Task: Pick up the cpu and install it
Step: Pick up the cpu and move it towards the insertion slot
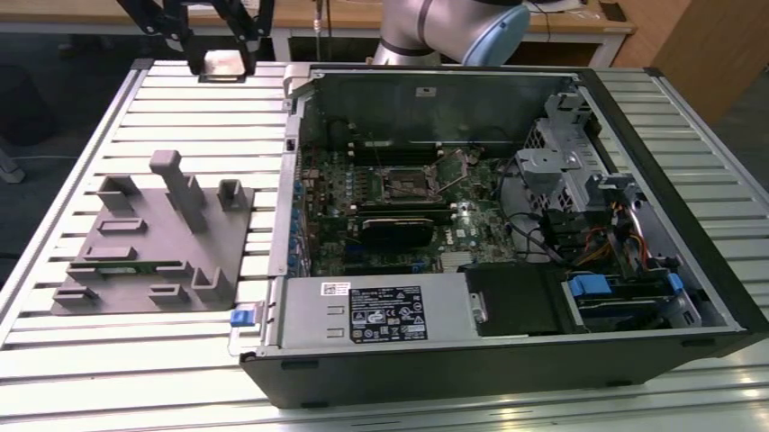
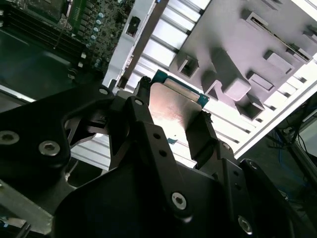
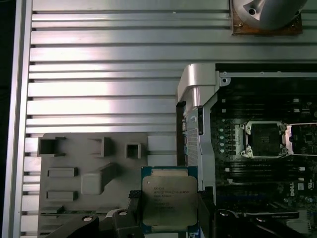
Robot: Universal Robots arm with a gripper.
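The cpu (image 3: 169,201), a flat square chip with a silvery top and a thin green rim, hangs in the air between the black fingers of my gripper (image 3: 169,210), which is shut on its two opposite edges. In the exterior view the gripper (image 1: 225,56) holds the cpu (image 1: 226,65) high above the far left corner of the slatted table. The second wrist view shows the chip's shiny face (image 2: 171,106) between the fingers (image 2: 141,106). The bare processor socket (image 1: 406,184) lies in the motherboard, its frame (image 3: 261,140) open, off to the side of the chip.
An open computer case (image 1: 673,297) lies on the slatted metal table (image 1: 144,378), with drive cages, cables and a power supply inside. A grey parts holder (image 1: 144,243) with pockets and upright posts sits at the exterior view's left. The arm's base (image 1: 451,31) stands behind the case.
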